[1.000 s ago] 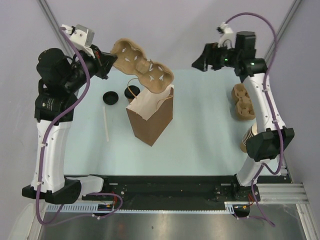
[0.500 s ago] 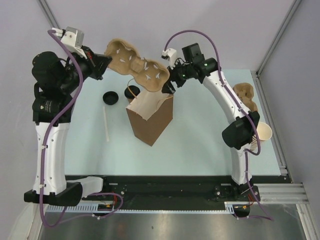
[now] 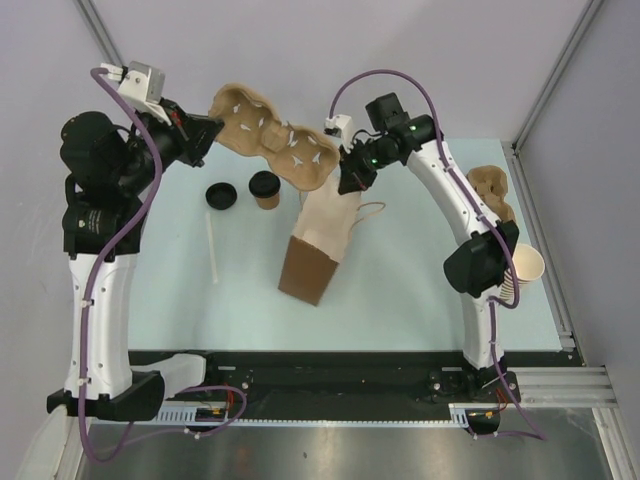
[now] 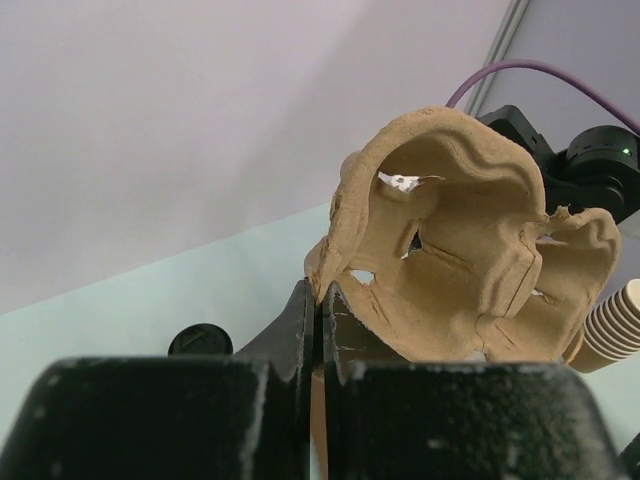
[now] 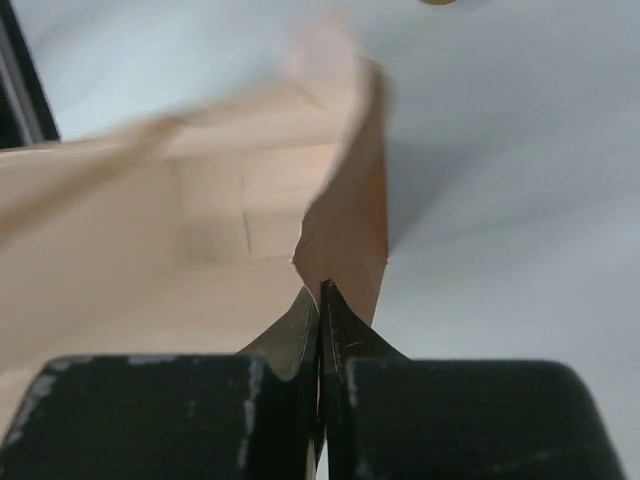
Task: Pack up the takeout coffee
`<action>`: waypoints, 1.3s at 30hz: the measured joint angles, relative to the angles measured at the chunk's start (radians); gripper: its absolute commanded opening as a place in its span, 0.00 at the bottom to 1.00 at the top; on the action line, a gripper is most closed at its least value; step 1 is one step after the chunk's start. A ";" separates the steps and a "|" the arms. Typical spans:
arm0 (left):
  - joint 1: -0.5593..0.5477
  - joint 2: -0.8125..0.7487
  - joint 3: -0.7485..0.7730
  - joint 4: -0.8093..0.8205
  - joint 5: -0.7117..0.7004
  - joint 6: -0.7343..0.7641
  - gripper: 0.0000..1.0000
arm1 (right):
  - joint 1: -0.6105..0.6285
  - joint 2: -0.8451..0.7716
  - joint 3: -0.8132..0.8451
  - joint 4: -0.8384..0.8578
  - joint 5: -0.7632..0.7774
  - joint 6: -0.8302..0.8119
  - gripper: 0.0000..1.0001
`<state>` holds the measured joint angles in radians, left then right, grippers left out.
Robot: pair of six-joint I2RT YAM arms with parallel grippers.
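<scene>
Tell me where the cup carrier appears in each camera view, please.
Top view: the cup carrier is upper centre-left, held by the left claw.
Left wrist view: the cup carrier fills the centre and right, pinched at its edge.
Right wrist view: not clearly in it; mainly the paper bag.
Shared landmark: the stack of paper cups, right side in top and left wrist views.

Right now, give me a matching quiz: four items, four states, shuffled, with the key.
1 cup carrier
2 paper bag
3 takeout coffee
4 cup stack

A standing on the table by a loose lid
B rim pinched by right gripper
C held aloft by left gripper
D near the table's right edge

Pairs: 1-C, 2-B, 3-A, 4-D
</scene>
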<state>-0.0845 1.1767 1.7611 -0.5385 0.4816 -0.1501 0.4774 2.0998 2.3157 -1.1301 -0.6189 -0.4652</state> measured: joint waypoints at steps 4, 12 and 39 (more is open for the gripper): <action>0.002 -0.006 0.000 0.000 0.016 0.000 0.00 | -0.024 -0.023 0.003 -0.090 -0.058 -0.068 0.00; 0.003 -0.006 0.003 0.000 0.090 0.000 0.00 | -0.031 -0.135 -0.008 -0.190 -0.032 -0.159 0.00; -0.623 0.236 0.372 -0.214 -0.267 0.428 0.00 | 0.021 -0.194 -0.098 -0.136 0.215 0.101 0.00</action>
<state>-0.7078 1.4124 2.1334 -0.7528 0.2142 0.2783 0.4984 1.9060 2.2177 -1.2663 -0.4038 -0.3641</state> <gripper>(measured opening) 0.023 0.009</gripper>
